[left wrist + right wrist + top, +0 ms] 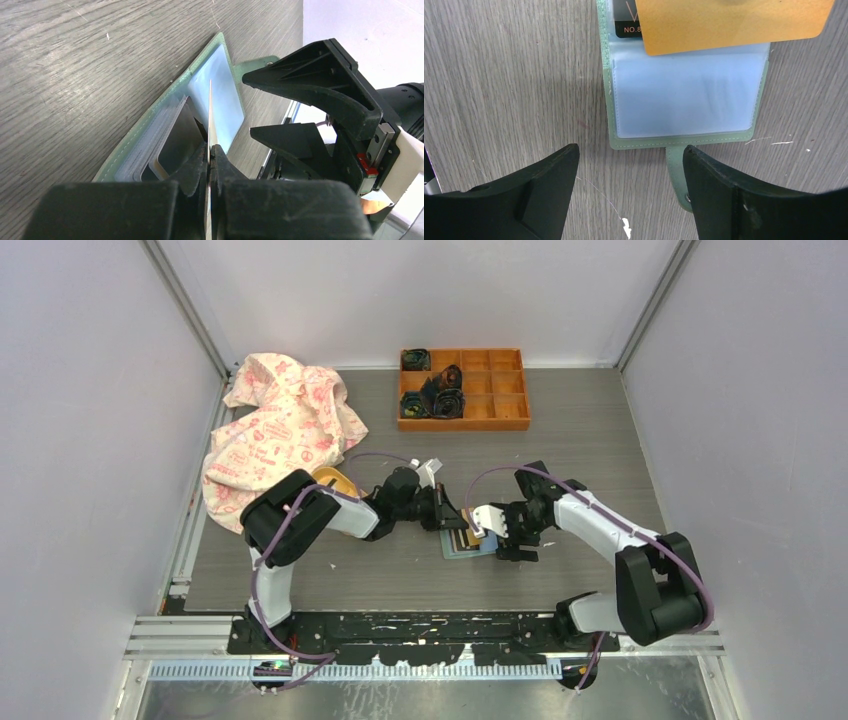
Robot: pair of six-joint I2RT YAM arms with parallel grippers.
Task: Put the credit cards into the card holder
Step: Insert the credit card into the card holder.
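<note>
The mint-green card holder lies open on the table, clear sleeves up, and it also shows under both grippers from above. A dark credit card sits in its upper sleeve. My left gripper is shut on an orange credit card, seen edge-on and held over the open holder. My right gripper is open at the holder's near edge. One of its fingers lies over the snap tab; whether it touches the tab I cannot tell.
An orange compartment tray with dark bundles stands at the back. A pink patterned cloth is heaped at the back left. A yellow-orange dish peeks out behind the left arm. Both grippers crowd the holder.
</note>
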